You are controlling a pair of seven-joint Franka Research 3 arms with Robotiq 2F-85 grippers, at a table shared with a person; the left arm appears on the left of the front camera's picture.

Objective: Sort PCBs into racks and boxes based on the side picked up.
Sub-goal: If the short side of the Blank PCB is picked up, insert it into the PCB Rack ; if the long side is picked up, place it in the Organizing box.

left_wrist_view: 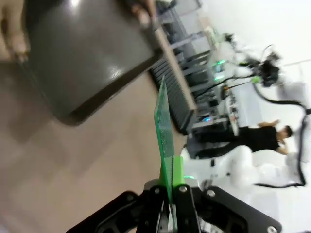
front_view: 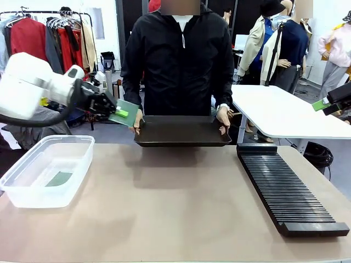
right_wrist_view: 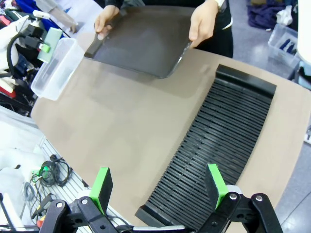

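Left wrist view: PCB (left_wrist_view: 164,126) pinched by one edge in left gripper (left_wrist_view: 170,206); judged thin, stiff, light, best gripped edgewise.

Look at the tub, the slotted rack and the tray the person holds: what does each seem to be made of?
The tub: clear, translucent plastic; the table shows through its walls. The rack: matte black, probably moulded plastic. The tray: dark with a soft sheen; plastic or coated metal, hard to tell.

Left tool (left_wrist_view: 169,191) clamped — right tool (right_wrist_view: 158,187) agape
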